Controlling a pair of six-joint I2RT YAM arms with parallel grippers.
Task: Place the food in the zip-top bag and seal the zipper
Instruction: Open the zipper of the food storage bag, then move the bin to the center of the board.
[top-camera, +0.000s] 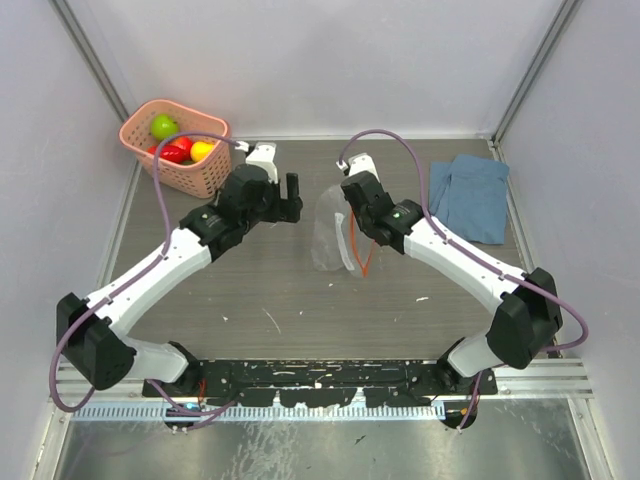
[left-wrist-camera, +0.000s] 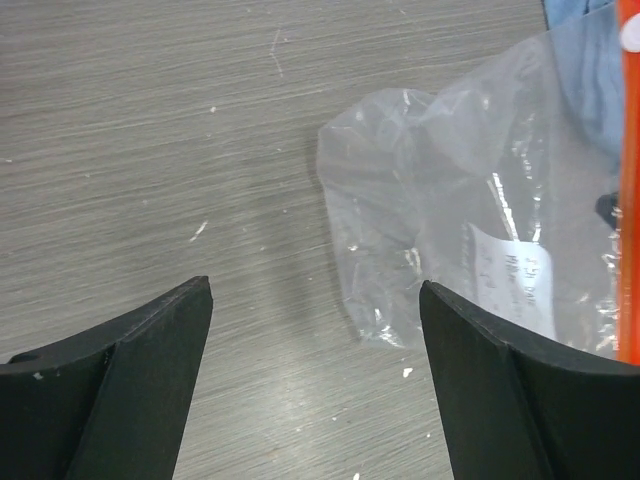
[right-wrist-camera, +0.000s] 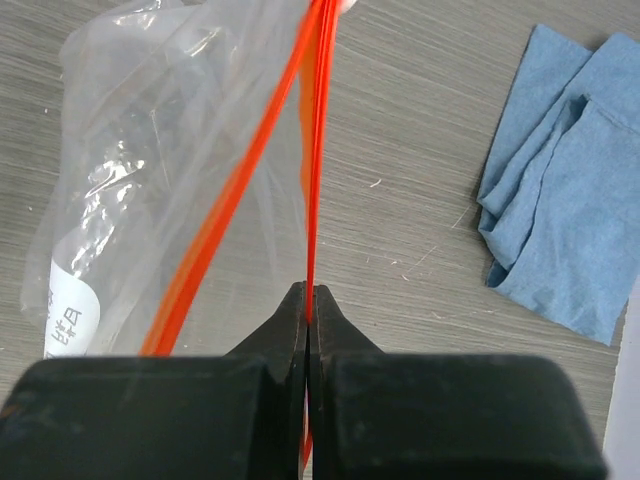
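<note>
The right gripper (right-wrist-camera: 310, 300) pinches the zipper (right-wrist-camera: 316, 150) tight and holds the zip-top bag (top-camera: 333, 238) up over the middle of the table (top-camera: 250, 295), so the wide, empty left gripper (left-wrist-camera: 315, 290) should reach for the food (top-camera: 180, 147) in the pink basket (top-camera: 196, 181) and grab one piece softly.

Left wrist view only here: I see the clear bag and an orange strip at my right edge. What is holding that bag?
Observer: The right end effector is shut on the zipper of the zip-top bag.
Operator: Is the mouth open?
Observer: Yes. In the right wrist view, the two orange tracks spread apart beyond the pinch.
Operator: Where is the food?
Observer: The food sits in a pink basket at the far left of the top view. None shows in the bag.
</note>
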